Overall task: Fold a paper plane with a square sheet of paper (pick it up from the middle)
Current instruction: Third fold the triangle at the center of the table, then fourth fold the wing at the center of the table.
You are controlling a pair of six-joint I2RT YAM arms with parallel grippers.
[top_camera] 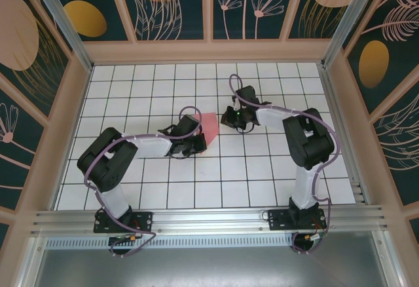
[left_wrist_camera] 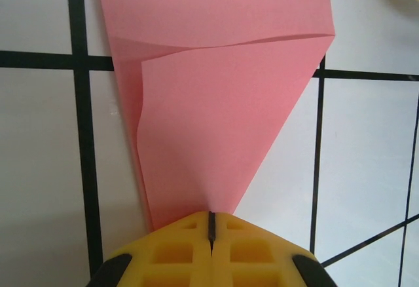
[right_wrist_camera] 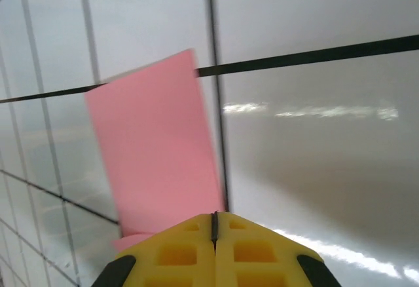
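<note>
Square sheet of paper (top_camera: pixel 211 128), one, between closed left tool (left_wrist_camera: pixel 211 227) and right tool (right_wrist_camera: pixel 215 227)

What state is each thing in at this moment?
Thin pink-red square sheet of paper: partly folded, one flap creased over, tapering to a narrow end.
Left claw: shut, pressing on the paper's narrow end.
Right claw: shut at the paper's edge; grip unclear.

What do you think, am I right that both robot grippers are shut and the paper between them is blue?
Not quite. The paper is pink-red, not blue, as the left wrist view shows. The rest holds: the left gripper and right gripper are both shut, with the paper between them.
</note>
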